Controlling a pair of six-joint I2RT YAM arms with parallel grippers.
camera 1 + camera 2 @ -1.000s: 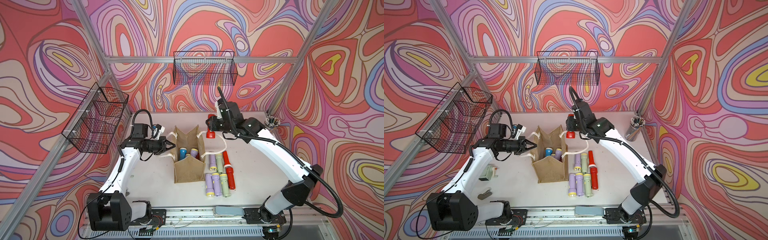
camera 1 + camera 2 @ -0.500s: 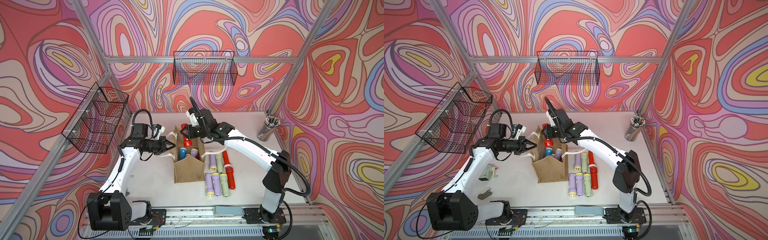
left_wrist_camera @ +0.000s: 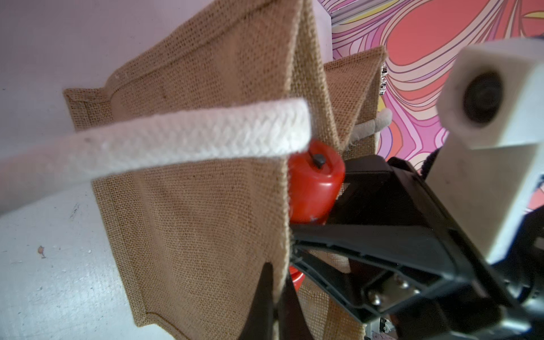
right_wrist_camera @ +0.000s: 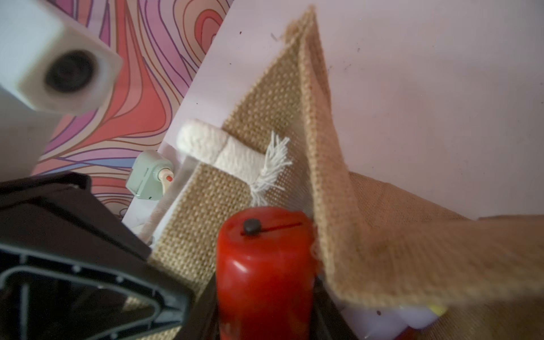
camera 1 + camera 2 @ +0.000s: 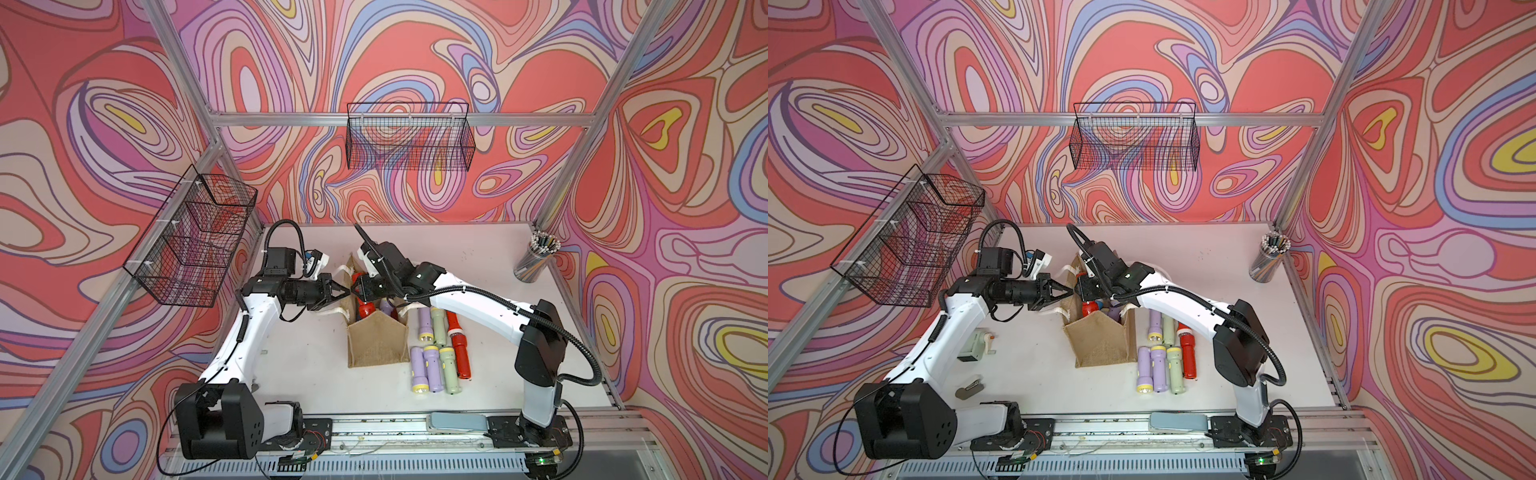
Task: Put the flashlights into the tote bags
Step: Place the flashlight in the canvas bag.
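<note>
Held: red flashlight (image 4: 265, 265), barrel clamped in right gripper (image 5: 365, 291) over bag (image 5: 376, 345). Judged light, rigid, slick plastic. Floppy burlap rim pinched tight by left gripper (image 5: 345, 293).

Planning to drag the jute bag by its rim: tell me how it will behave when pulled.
The tote bag looks semi-stiff: its side panel stands flat, while the end panel is creased. Pulled at the rim, where the left hand pinches it, the wall would probably bend before the base slides. Being tall, it might tip rather than glide.

red flashlight (image 4: 265, 273): lower end cut off | tote bag (image 3: 191, 220): interior hidden
</note>
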